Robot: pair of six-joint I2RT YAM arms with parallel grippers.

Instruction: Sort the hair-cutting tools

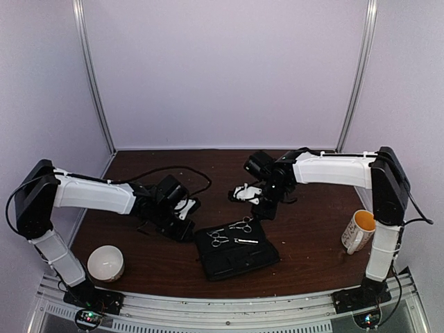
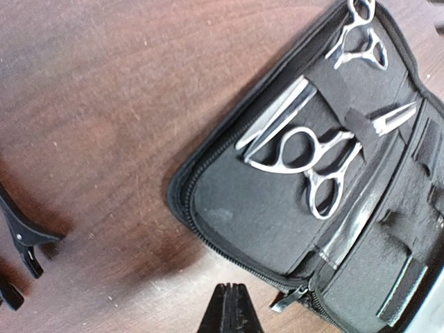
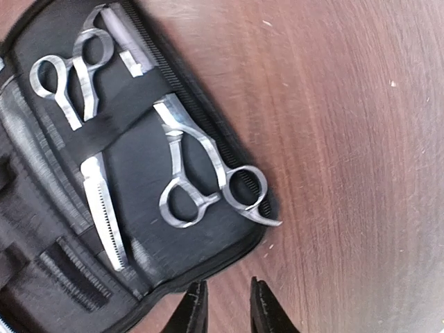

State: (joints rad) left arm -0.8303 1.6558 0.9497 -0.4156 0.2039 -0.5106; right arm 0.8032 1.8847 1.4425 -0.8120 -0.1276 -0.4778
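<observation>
An open flat black case (image 1: 239, 260) lies at the table's front middle. Two silver scissors (image 1: 220, 238) (image 1: 243, 224) lie in it under elastic straps. They show in the left wrist view (image 2: 316, 163) (image 2: 357, 35) and in the right wrist view (image 3: 208, 177) (image 3: 73, 83). Two black clips (image 2: 21, 236) (image 2: 8, 295) lie on the wood at the left edge of the left wrist view. My left gripper (image 2: 231, 309) (image 1: 182, 232) is shut and empty, just off the case's left edge. My right gripper (image 3: 225, 305) (image 1: 266, 210) is open and empty, just off the case's far right corner.
A white mug (image 1: 357, 231) stands at the right. A white bowl (image 1: 105, 263) sits at the front left. A black cable (image 1: 166, 170) runs over the back of the brown table (image 1: 312, 243). A zip pull (image 2: 290, 298) sticks out of the case's edge.
</observation>
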